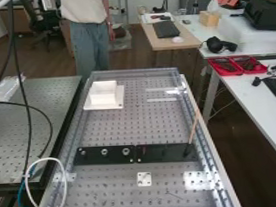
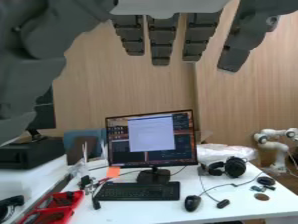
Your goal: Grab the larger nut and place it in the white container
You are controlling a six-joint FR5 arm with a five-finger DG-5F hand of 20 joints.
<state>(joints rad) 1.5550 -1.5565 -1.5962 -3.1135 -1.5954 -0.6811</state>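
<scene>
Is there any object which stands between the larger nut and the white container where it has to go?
Nothing visible stands between the larger nut and the white container; flat perforated bench top separates them. The smaller nut and bearing stand beside it, out of that path.

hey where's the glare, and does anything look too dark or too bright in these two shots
High view: bright glare-like patches on the metal bench, low at right and toward its far right; the white container looks nearly washed out. Wrist view: hand dark against the lighter wall.
</scene>
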